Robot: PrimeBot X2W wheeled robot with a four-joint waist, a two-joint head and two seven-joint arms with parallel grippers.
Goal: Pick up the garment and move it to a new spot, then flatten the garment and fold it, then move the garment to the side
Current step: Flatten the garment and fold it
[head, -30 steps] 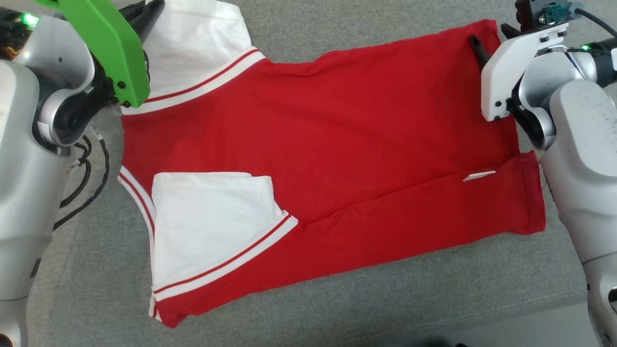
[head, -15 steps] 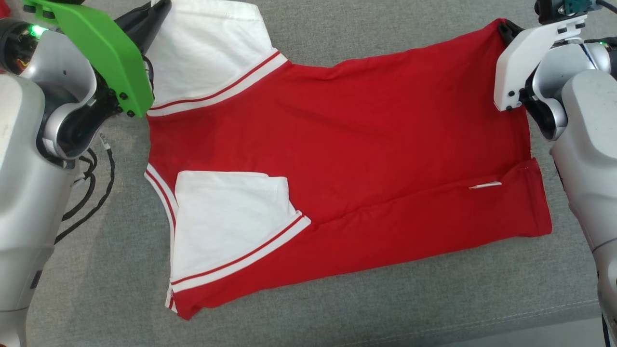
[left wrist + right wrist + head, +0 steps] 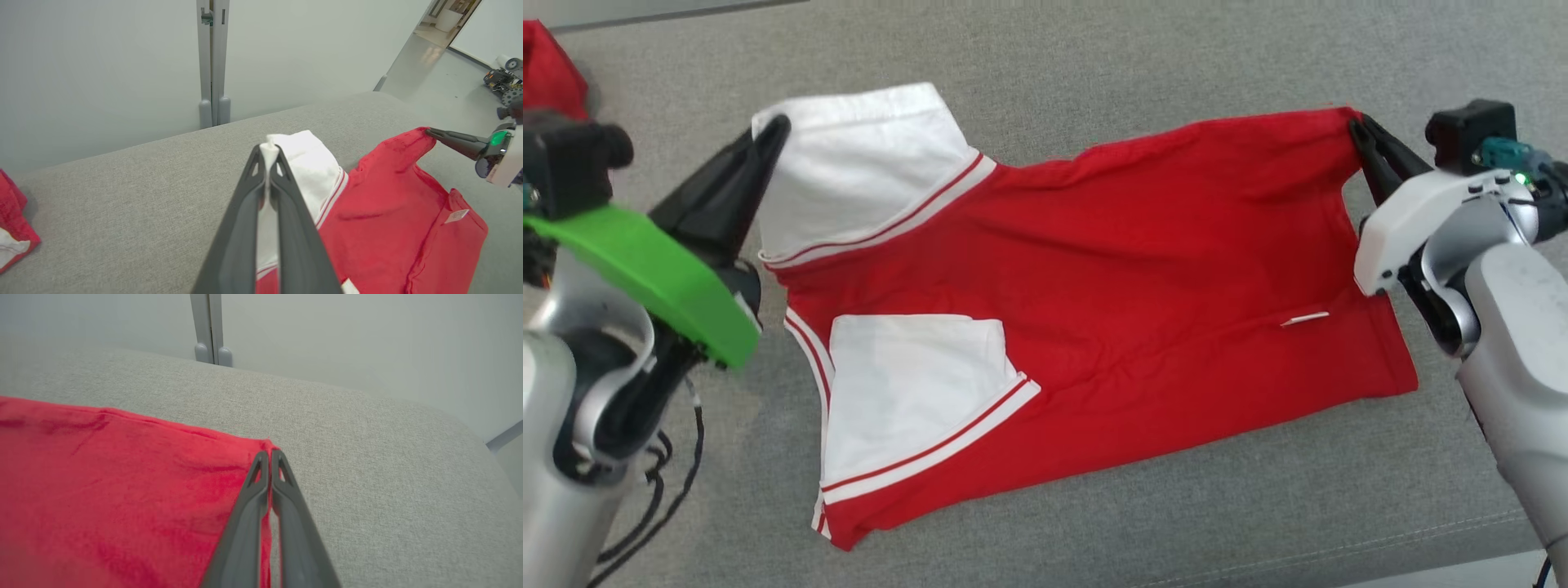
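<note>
Garment (image 3: 1143,269), red with white sleeves, lies spread on grey upholstered surface (image 3: 1094,65), middle of head view. Left pincer (image 3: 781,124) is at the garment's 10 o'clock corner, closed tight on the edge of far white sleeve (image 3: 866,171); the left wrist view shows white cloth nipped at its tip. Right pincer (image 3: 1356,126) is at the 2 o'clock corner, clamped together on the red hem corner, with the cloth lifted a little there. Second white sleeve (image 3: 907,392) lies folded flat over the body at 7 o'clock. Small white label (image 3: 1304,318) is toward 3 o'clock. Another red cloth (image 3: 547,73) sits at 10 o'clock of the view, well apart.
</note>
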